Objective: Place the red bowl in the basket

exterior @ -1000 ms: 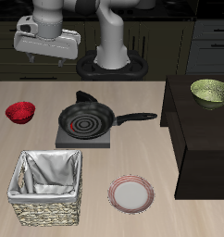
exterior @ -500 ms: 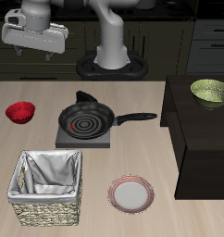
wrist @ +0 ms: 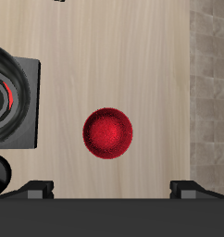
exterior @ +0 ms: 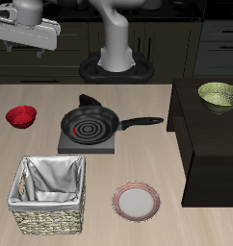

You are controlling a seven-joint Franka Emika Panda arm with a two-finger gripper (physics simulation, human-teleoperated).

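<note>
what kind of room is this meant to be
Most likely a simulated kitchen: a frying pan sits on a small burner plate, a red bowl, an olive-green bowl and a plate are on the counters, with dark cabinets behind.

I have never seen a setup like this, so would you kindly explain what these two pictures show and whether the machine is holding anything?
These are simulator renders of a robot arm at a wooden table. One picture looks at the table from outside; the other comes from a camera on the arm's wrist, looking straight down. The arm's hand hangs high above the table and holds nothing; the two dark tips in the wrist picture are its fingers, spread apart. Directly beneath lies the red bowl. Also on the table are the basket, a frying pan on a dark stove plate, and a pale plate. A green bowl sits on a dark cabinet standing on the table.
</note>
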